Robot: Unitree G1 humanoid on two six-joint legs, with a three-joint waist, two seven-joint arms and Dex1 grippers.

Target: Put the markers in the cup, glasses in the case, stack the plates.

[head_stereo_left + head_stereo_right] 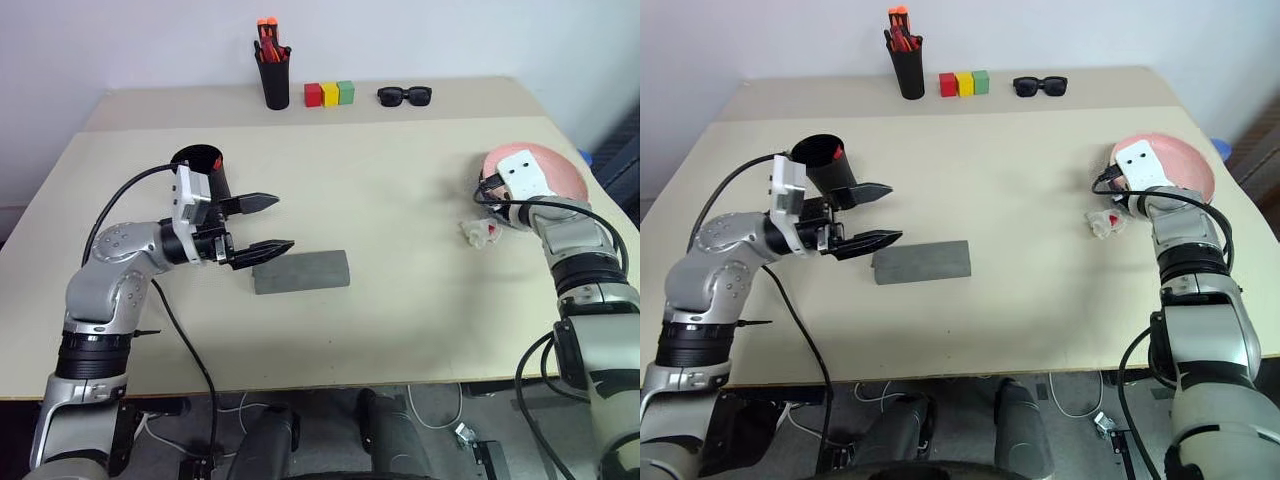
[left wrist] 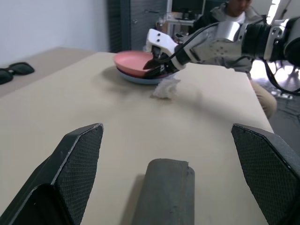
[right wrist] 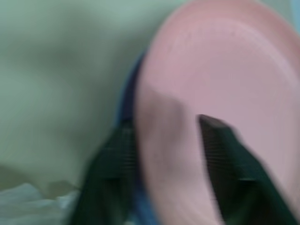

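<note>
Left eye view first: we see the left gripper (image 1: 272,223) hanging level over the table (image 1: 400,300) with its fingers spread wide and holding nothing, tips just above the near-left end of the grey case (image 1: 301,271), which lies shut and flat. Right behind that arm stands the cup (image 1: 203,168) with something red inside (too small to name). On the right, the pink plate (image 2: 136,62) sits stacked on the light blue plate (image 2: 140,79). In the right wrist view the right gripper (image 3: 164,164) straddles the pink plate's rim, one finger over and one under, parted; we cannot tell if it pinches. A crumpled clear wrapper (image 1: 478,232) lies just beside the plates. At the far edge: pen holder (image 1: 274,80), coloured blocks (image 1: 330,94), sunglasses (image 1: 404,96).
</note>
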